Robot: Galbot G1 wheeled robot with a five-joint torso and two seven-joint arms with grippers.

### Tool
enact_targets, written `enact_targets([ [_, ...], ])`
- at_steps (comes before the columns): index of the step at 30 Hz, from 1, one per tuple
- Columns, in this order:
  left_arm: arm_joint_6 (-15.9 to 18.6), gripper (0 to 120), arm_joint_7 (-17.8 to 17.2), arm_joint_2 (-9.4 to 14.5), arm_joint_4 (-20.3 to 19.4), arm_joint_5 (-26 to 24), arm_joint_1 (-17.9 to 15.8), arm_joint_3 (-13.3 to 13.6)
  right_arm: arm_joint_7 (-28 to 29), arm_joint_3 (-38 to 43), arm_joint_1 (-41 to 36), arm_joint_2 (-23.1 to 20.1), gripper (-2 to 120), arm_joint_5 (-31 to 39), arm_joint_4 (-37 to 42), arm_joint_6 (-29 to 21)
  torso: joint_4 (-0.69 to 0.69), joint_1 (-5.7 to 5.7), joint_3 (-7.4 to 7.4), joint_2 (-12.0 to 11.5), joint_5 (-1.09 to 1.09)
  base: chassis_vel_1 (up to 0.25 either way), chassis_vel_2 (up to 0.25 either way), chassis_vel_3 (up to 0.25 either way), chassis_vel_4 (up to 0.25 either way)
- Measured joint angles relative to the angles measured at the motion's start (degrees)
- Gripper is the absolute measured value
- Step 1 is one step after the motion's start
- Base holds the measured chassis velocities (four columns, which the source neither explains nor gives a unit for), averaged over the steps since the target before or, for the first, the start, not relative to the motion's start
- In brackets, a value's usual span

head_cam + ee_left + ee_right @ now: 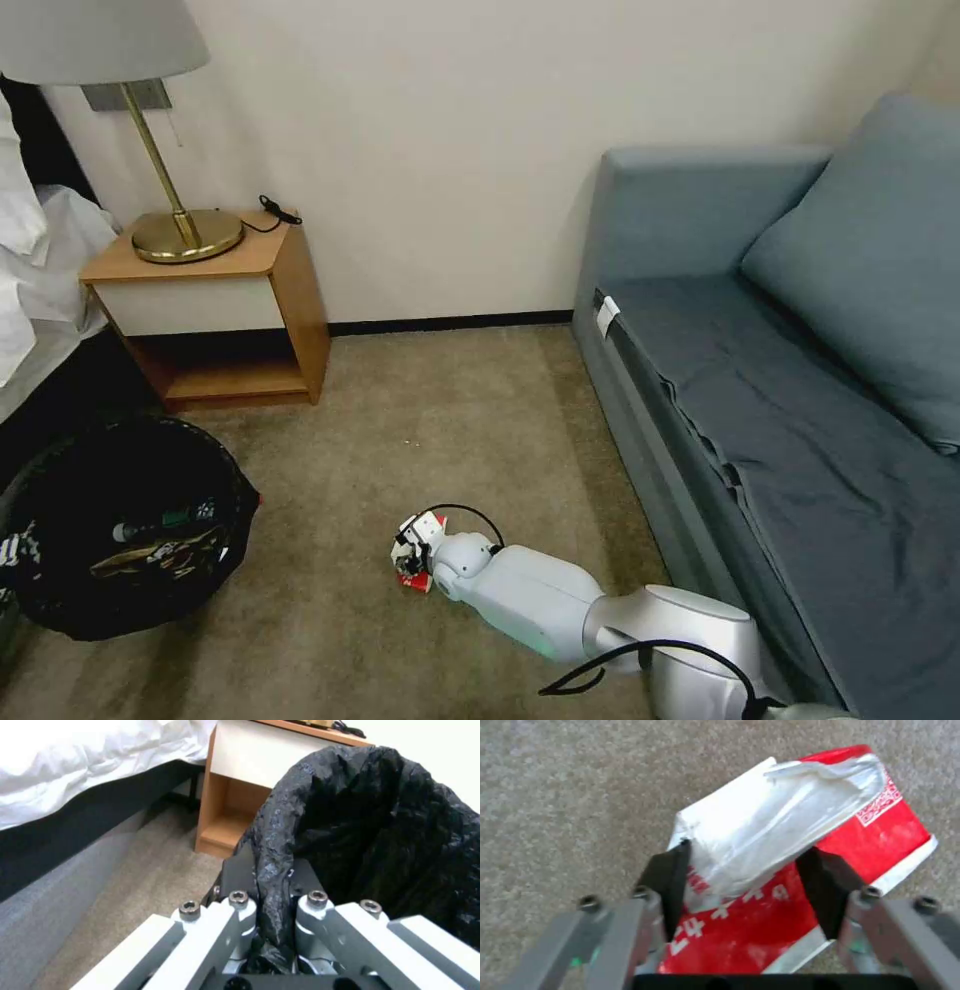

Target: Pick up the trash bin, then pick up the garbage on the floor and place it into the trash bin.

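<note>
At the left, the left tool (272,896) pinches the crinkly black liner at the rim of the round trash bin (120,530). At centre floor, the right tool (745,888) stands wide astride the flat red-and-white plastic packet (800,870); closing may catch only loose film, which could slip.

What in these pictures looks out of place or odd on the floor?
A red-and-white packet lies on the carpet, crumpled, with its white part bunched up. The right gripper is open around it. The left gripper is shut on the rim of the trash bin, which already holds other litter.
</note>
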Motion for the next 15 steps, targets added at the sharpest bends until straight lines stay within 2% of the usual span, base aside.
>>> enact_targets([
  [3,-0.1,4,0.1,-0.1,0.0,0.0,0.3,0.0,-0.1,0.0,-0.1,0.0,36,-0.6,-0.4,0.7,0.0,0.0,0.0,0.0,0.0,0.0,0.0,0.0,0.0],
  [6,-0.1,4,0.1,-0.3,-0.1,0.0,0.4,0.0,-0.1,0.0,-0.1,0.0,29,-0.8,-0.5,0.9,0.0,0.0,0.0,0.0,0.0,0.0,0.0,0.0,0.0],
  [8,-0.1,4,0.1,-0.4,-0.2,0.0,0.5,0.0,-0.1,-0.1,-0.2,0.0,16,-1.2,-0.6,1.2,-0.01,0.0,0.0,0.0,0.0,0.0,0.0,0.0,0.0],
  [10,-0.1,4,0.1,-0.4,-0.3,0.0,0.5,-0.1,-0.1,-0.1,-0.2,0.0,14,-1.3,-0.6,1.4,-0.01,0.0,0.0,0.0,-0.01,0.0,0.0,0.0,0.0],
  [12,-0.1,4,0.2,-0.5,-0.5,0.0,0.5,0.0,-0.1,-0.2,-0.2,0.0,3,-1.5,-0.6,1.8,0.0,0.0,0.0,0.0,0.0,0.0,0.0,0.0,0.0],
  [15,-0.1,4,0.2,-0.6,-0.6,0.1,0.5,0.0,-0.1,-0.2,-0.3,-0.1,0,-1.7,-0.5,2.1,-0.01,0.0,0.0,0.0,0.0,0.0,0.0,0.0,0.0],
])
